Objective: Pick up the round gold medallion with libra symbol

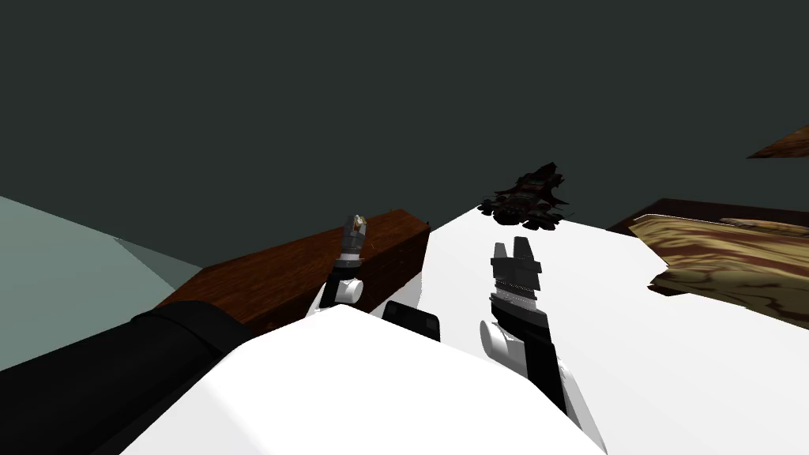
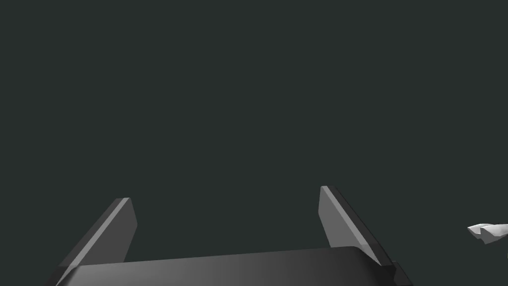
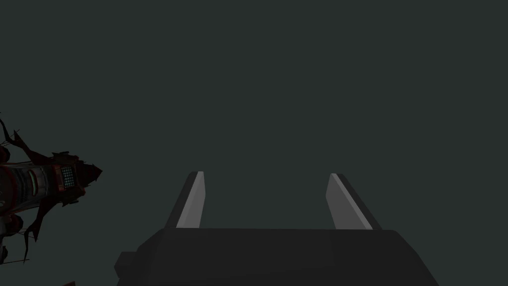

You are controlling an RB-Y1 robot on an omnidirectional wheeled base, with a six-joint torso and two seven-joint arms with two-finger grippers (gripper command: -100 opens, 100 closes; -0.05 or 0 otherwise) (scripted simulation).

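Since your left gripper and right gripper both stand wide and empty, go slowly; the medallion may be that gold speck by the left tips, over the brown block; tilt down.

This is reading as a furnished room in a home. A white tabletop is carrying a dark, spiky red-and-black ornament at its far edge, so decor rather than tooling. A brown wooden furniture top is sitting just beside the tabletop's left side. A marbled brown-and-cream slab is lying off to the right. A plain dark grey-green wall is closing off the back, with pale floor showing at left.
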